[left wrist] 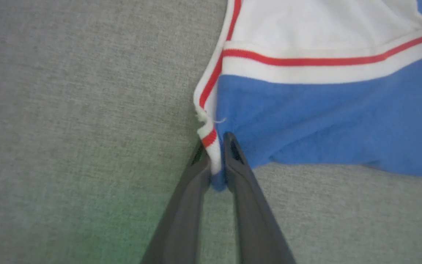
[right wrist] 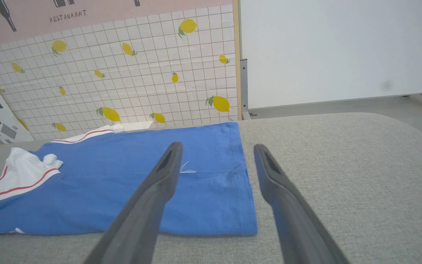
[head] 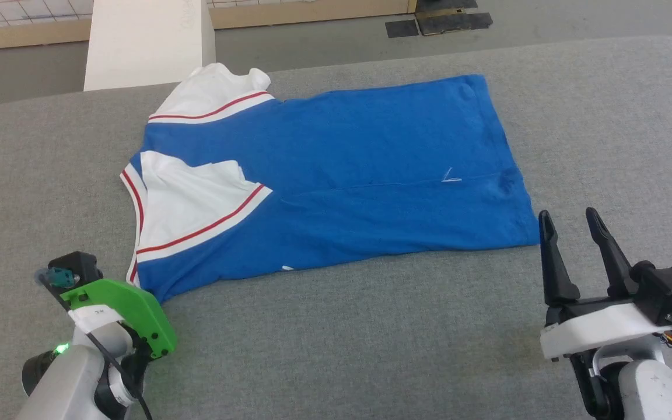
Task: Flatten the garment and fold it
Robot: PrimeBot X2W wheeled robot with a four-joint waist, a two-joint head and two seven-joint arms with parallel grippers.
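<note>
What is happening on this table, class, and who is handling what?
A two-armed robot is working on a blue garment lying mostly flat on a grey table. Its left claw pinches the near left corner by the red-striped white trim. Its right claw is open, just off the near right corner, holding nothing.

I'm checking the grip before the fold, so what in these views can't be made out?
- Left gripper: in the head view its fingertips are hidden behind its own green housing.
- Garment underside, head view: covered by the blue fabric lying on top.
- White sliver at its near edge: too small to identify.
- Striped end, right wrist view: cut off by the left edge.
</note>
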